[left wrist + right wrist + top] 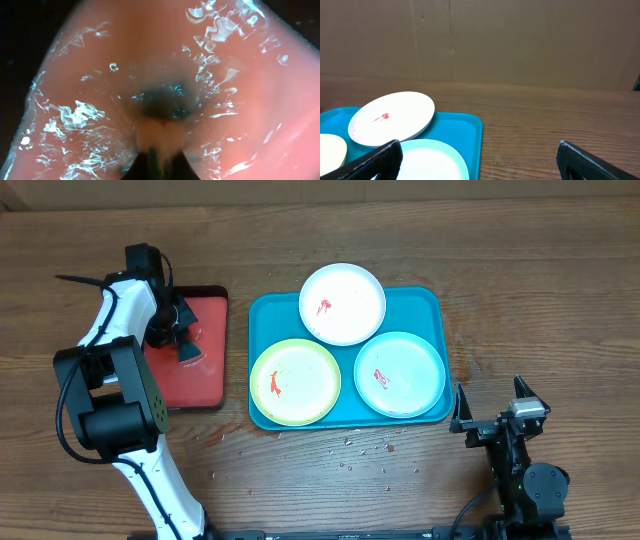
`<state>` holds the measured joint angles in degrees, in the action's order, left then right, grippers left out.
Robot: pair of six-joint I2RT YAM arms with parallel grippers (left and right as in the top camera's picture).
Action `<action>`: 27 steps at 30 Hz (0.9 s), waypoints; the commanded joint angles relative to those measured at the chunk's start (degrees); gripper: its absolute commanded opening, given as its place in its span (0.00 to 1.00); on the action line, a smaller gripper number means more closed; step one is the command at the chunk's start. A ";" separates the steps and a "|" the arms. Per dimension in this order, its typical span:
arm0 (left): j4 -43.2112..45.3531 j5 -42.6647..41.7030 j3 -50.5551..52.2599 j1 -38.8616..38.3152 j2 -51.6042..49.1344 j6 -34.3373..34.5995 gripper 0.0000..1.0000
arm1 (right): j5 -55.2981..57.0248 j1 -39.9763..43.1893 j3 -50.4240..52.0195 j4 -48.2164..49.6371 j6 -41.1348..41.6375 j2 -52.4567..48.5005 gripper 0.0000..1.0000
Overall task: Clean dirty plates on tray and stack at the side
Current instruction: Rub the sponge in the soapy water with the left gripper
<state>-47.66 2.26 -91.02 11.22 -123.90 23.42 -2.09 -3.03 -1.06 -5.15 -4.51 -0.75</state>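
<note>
Three dirty plates on tray | left hand at red tray

The left arm has white links, boxy black joint housings and a looping black cable; the right arm is black with flat black fingers.

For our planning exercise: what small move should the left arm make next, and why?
Probably keep the left gripper at the red tray and open its fingers, now nearly shut. The lime-rimmed plate, the white plate and the mint-rimmed plate, on the blue tray, all show red smears; the right gripper sits open, away.
</note>
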 commanded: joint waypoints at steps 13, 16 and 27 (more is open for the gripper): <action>-8.26 -6.75 -0.11 -0.37 -1.44 -0.31 0.79 | 0.55 0.04 0.59 0.35 0.17 0.35 1.00; -7.80 -6.56 -0.11 -0.37 -1.44 -0.31 0.27 | 0.55 0.04 0.59 0.35 0.17 0.35 1.00; -8.83 -6.60 -0.26 -0.28 -1.44 -0.31 1.00 | 0.55 0.04 0.59 0.35 0.17 0.35 1.00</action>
<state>-55.59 -3.49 -91.02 11.25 -123.90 23.55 -2.09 -3.05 -1.06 -5.19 -4.51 -0.75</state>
